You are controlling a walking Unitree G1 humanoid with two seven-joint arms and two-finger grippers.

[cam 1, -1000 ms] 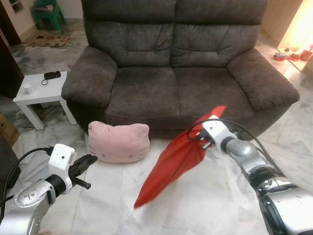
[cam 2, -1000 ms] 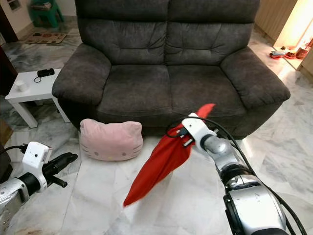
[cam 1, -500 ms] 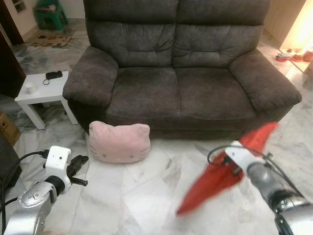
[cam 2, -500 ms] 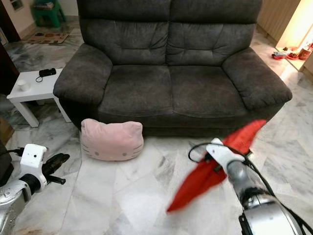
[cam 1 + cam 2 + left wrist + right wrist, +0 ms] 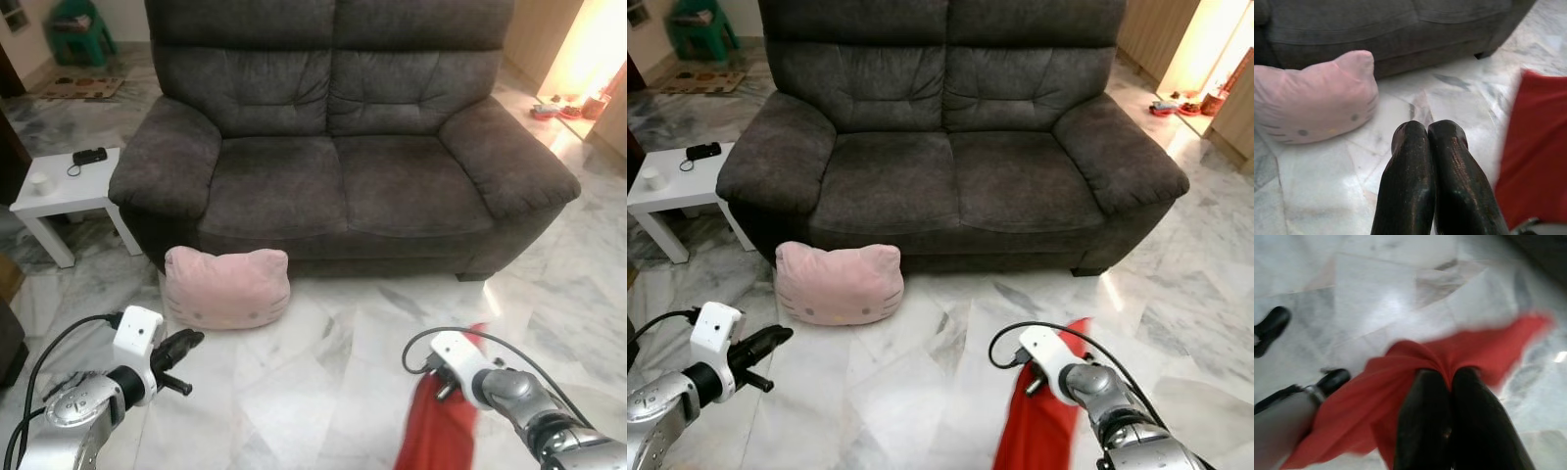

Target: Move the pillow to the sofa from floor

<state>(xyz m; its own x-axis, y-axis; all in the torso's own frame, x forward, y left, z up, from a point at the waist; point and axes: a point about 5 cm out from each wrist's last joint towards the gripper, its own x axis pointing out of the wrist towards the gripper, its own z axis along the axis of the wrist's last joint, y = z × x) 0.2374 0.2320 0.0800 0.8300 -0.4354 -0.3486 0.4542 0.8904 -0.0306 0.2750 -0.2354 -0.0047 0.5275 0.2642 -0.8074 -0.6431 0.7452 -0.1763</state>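
Red cloth dropped lower; pillow fronts sofa.

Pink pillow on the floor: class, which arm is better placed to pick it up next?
Left. The left pincer is free, shut and close to the pink pillow; the right pincer is shut on a red cloth, farther away.

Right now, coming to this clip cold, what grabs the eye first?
The red cloth stands out most: the right gripper is shut on it low over the marble floor. Next comes the pink cat-face pillow on the floor against the front of the dark grey sofa. The left gripper is shut and empty, short of the pillow.
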